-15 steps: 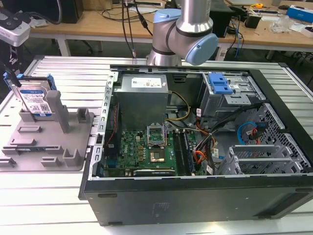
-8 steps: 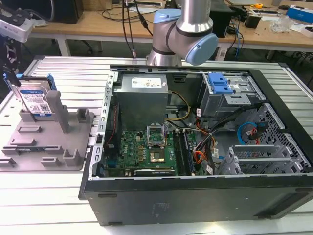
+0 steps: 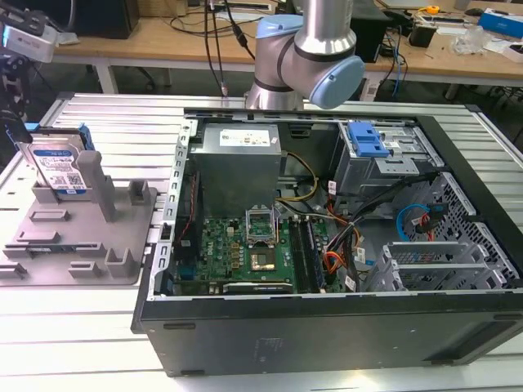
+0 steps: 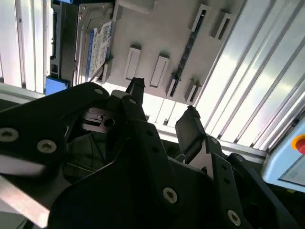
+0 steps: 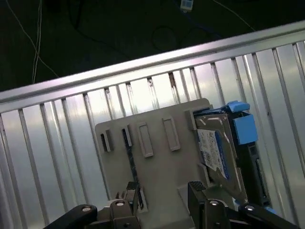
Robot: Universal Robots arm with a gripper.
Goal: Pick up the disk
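The disk (image 3: 57,167) is a silver hard drive with a white-and-blue label and blue side rails. It stands upright in the grey holder (image 3: 82,237) at the exterior view's left. Both wrist views look down on the disk (image 4: 95,43) (image 5: 217,152) at one end of the holder (image 4: 157,33) (image 5: 157,162). My gripper (image 4: 163,102) (image 5: 163,191) hangs above the holder, open, with nothing between its black fingers. It is offset to one side of the disk and clear of it.
An open computer case (image 3: 327,343) lies to the exterior view's right of the holder, with a blue latch (image 3: 368,139) at its far end. Everything rests on a slatted aluminium table (image 3: 98,343). The arm's base (image 3: 278,65) stands behind the case.
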